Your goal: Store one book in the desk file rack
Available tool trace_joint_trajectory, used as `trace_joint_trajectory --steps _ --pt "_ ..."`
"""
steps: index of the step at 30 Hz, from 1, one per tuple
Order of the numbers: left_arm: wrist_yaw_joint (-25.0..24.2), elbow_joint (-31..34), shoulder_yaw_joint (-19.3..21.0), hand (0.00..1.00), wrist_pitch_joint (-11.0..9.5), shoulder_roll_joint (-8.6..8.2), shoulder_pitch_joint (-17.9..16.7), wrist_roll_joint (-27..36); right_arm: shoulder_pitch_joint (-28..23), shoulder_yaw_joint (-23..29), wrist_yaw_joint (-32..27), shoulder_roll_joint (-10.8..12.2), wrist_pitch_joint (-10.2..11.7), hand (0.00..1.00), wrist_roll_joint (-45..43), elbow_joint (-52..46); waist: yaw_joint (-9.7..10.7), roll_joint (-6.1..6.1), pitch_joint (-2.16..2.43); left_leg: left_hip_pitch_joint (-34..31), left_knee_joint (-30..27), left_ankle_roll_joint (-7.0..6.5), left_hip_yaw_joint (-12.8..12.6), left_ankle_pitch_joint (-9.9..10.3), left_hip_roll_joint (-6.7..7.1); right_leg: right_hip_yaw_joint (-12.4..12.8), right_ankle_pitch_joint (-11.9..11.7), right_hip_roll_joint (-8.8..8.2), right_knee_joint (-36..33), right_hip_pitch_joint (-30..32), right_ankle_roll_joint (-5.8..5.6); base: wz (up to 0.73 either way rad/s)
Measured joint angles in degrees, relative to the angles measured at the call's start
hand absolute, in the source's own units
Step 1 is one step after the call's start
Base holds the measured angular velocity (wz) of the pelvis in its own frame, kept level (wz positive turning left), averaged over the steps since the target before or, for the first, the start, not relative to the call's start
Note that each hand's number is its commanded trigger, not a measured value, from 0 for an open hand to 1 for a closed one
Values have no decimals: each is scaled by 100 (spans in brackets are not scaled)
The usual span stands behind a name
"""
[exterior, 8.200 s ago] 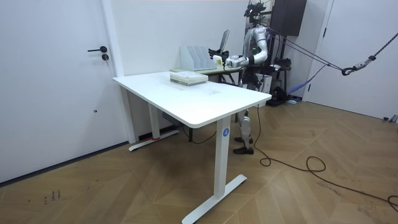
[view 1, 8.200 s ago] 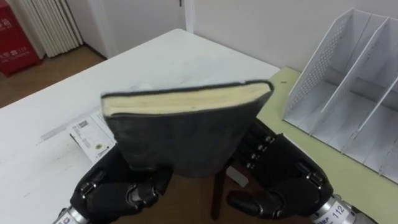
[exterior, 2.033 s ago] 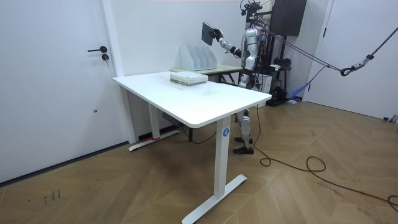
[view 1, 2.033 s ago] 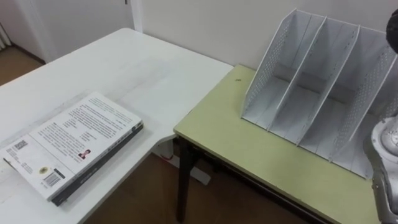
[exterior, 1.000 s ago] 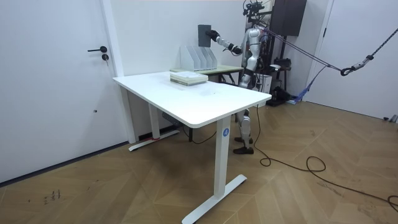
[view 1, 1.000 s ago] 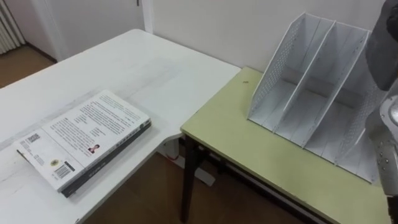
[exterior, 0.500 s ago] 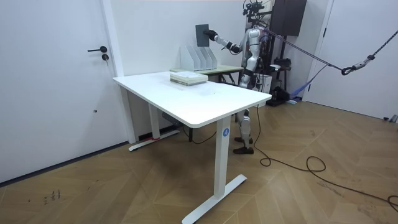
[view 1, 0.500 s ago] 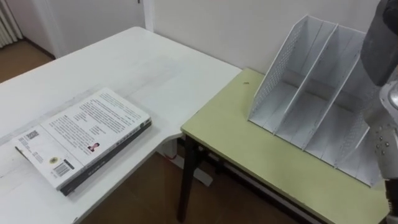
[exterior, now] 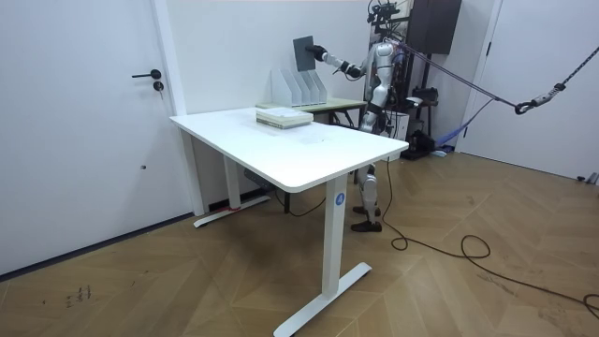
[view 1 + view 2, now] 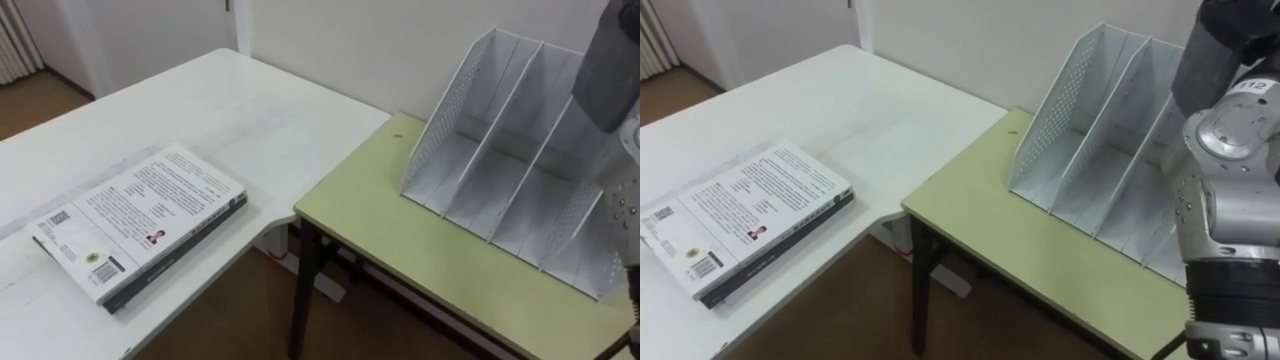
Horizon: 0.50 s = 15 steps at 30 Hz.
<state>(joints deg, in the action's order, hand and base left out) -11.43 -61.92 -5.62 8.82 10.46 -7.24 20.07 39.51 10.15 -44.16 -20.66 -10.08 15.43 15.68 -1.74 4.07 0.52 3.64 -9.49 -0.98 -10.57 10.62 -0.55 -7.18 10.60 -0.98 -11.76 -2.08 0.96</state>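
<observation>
Book (image 9: 303, 51) raised from chest height to above file rack (image 10: 510, 150), right hand (image 9: 319, 53) clutching its edge

Eye views look down closely on file rack (image 10: 470, 120) and white table (image 10: 230, 110); the distant room view shares both.

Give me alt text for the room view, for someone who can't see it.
A humanoid robot stands at a green desk by the far wall, its right hand holding a dark book upright above a white file rack. A white table with stacked books stands in front.
</observation>
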Motion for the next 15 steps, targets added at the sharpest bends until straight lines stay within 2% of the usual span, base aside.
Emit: trace_joint_trajectory --steps 7,9,15 --pt "4 5 52 0 0 3 -1 1 0 2 -3 -21 -17 100 91 172 -17 31 15 -34 -1 0 35 0 2 -76 0 -7 8 13 0 1" --pt "4 4 105 0 -2 3 -4 0 0 4 -5 -44 -122 100 256 249 -24 52 23 -50 -2 0 41 0 3 -87 0 -8 10 16 0 0" --pt "-13 12 234 0 -2 3 -20 -44 8 8 -18 -61 -216 100 255 448 -32 94 27 -80 -16 0 57 0 4 -161 -1 -19 6 33 1 0"
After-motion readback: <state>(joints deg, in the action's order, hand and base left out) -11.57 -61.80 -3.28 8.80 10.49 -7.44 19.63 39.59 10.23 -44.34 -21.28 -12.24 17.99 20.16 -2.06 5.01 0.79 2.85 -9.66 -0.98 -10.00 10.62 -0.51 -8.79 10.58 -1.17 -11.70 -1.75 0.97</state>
